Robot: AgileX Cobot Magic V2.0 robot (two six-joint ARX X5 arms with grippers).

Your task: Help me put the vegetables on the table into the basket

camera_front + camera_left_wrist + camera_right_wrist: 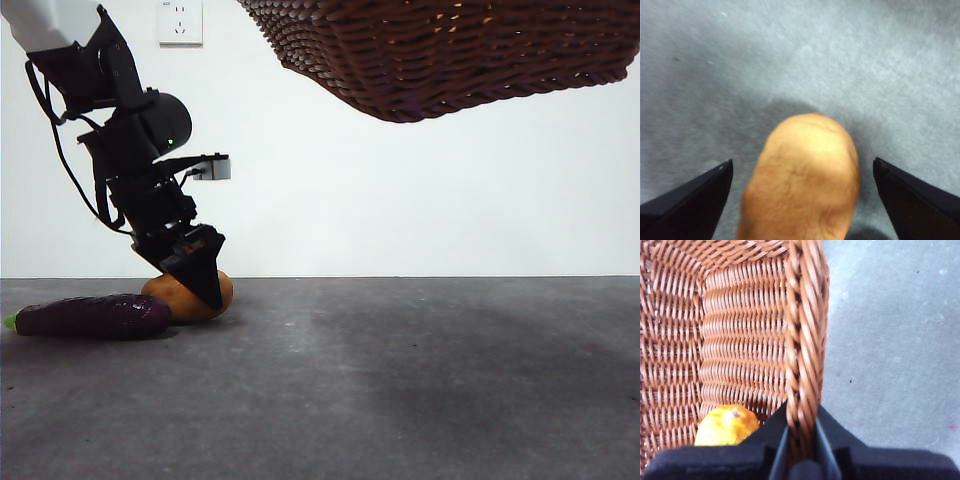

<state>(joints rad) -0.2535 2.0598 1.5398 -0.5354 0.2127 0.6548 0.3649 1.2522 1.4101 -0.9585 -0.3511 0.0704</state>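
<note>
The tan-brown potato point(188, 297) lies on the grey table point(400, 380) at the left. My left gripper point(200, 285) is down over it, open, with one jaw on each side of the potato point(805, 180). The dark purple eggplant point(92, 316) lies just left of the potato. My right gripper point(801, 440) is shut on the braided rim of the wicker basket point(805, 340) and holds it in the air. The basket's underside point(450, 55) shows at the top right of the front view. The bumpy yellow fruit point(726, 426) lies inside the basket.
A white wall with a socket point(180, 22) stands behind the table. Bare grey table surface point(890, 365) shows below the raised basket.
</note>
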